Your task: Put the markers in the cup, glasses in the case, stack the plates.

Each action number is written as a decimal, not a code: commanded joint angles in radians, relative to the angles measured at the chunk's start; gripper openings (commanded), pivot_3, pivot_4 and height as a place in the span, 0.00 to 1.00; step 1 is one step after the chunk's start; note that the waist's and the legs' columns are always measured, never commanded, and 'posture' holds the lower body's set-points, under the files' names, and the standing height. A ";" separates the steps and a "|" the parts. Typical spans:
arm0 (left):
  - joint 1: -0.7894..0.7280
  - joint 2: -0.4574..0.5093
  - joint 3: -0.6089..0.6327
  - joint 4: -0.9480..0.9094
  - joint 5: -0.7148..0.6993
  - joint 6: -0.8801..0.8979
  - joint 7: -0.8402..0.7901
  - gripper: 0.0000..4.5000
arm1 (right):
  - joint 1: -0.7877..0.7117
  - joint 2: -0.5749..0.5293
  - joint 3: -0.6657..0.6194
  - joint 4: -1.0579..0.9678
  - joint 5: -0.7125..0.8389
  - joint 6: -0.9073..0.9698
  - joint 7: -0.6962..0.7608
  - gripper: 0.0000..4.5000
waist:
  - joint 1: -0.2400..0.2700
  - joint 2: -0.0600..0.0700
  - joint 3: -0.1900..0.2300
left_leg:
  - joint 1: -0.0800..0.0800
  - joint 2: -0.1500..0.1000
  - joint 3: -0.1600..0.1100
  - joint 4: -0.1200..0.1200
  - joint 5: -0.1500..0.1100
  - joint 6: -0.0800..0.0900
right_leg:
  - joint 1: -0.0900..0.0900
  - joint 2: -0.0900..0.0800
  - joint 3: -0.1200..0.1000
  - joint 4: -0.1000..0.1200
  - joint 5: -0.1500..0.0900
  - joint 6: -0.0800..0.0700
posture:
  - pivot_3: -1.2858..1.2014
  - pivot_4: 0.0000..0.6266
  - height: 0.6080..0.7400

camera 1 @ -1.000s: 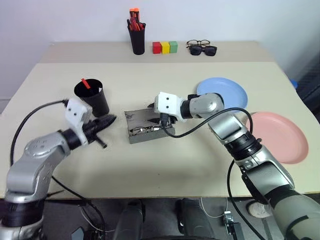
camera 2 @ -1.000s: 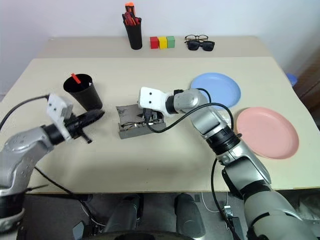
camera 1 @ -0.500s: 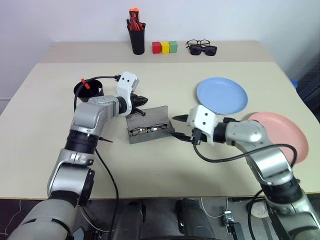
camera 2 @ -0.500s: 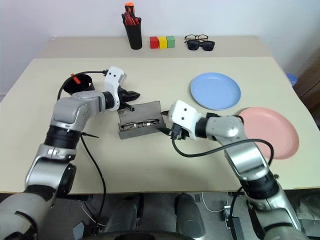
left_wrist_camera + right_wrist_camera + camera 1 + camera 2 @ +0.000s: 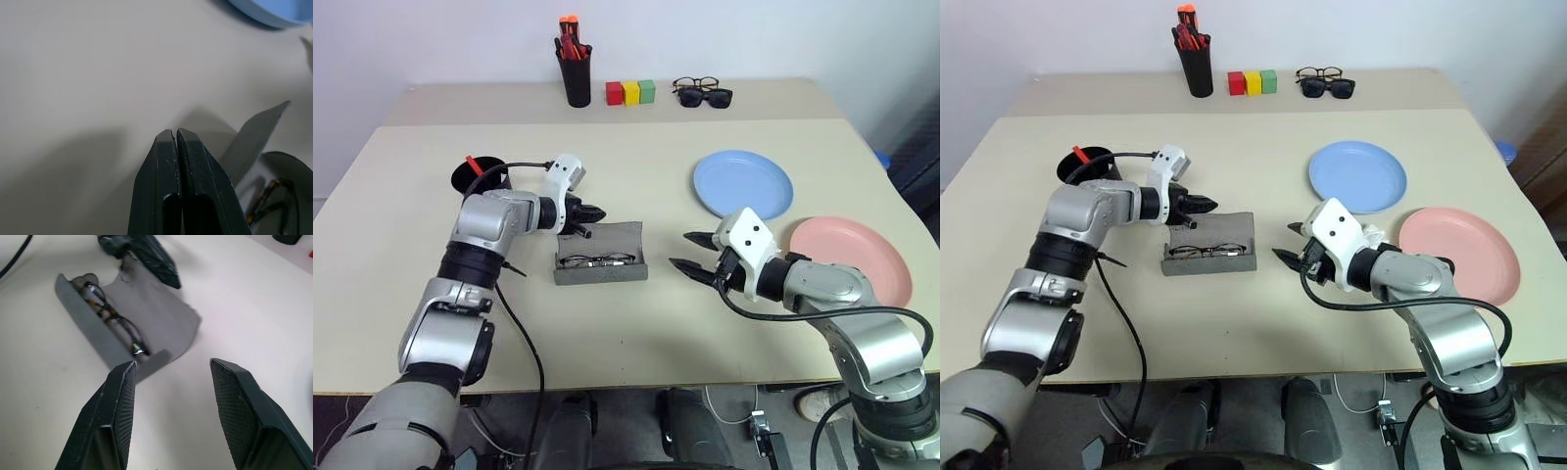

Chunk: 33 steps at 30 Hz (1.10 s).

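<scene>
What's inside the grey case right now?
The glasses lie inside the open case, thin dark rims along its near trough. The temple ends at the far end are hidden by the case wall.

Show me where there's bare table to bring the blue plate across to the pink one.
Only a narrow strip of bare table lies between the blue plate and the pink plate, with more along the near edge in front of the case. It is crowded around the case: the shut left hand at its lid, the open right hand just beside.
</scene>
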 commanded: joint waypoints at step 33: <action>0.653 0.155 0.212 -0.842 -0.209 -0.193 -0.008 0.00 | -0.315 -0.035 0.199 0.773 -0.458 -0.377 -0.243 0.01 | 0.005 0.000 0.000 | 0.000 0.000 0.002 0.000 0.000 0.000 | 0.000 -0.001 0.001 -0.001 0.000 -0.001 | 0.52 0.24 1.00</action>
